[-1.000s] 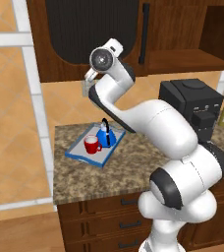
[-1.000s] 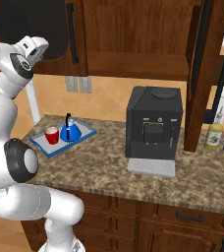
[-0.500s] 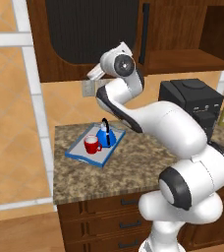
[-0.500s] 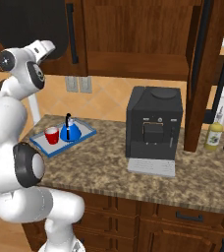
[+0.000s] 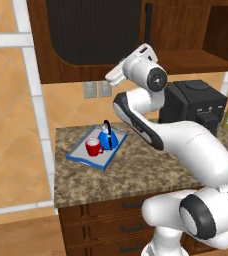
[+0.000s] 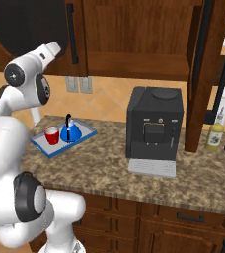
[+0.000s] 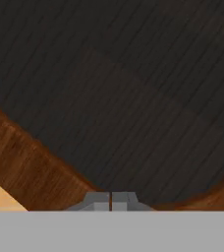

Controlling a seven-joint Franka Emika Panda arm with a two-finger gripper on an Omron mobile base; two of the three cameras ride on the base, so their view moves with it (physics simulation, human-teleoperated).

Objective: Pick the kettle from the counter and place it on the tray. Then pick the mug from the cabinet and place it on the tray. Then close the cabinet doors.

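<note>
The pincer (image 7: 111,199) is closed on nothing, its two tips pressed together and pointing at the black ribbed panel of the left cabinet door (image 5: 93,30), close to its curved lower edge; the tray (image 5: 81,152) lies on the table (image 5: 136,170) at its left end, with the kettle (image 5: 107,138) and the mug (image 5: 92,147) standing on it just beside each other; the right cabinet door (image 6: 206,69) stands open beside the black coffee machine (image 6: 154,123); two bottles (image 6: 214,136) stand further right.
</note>
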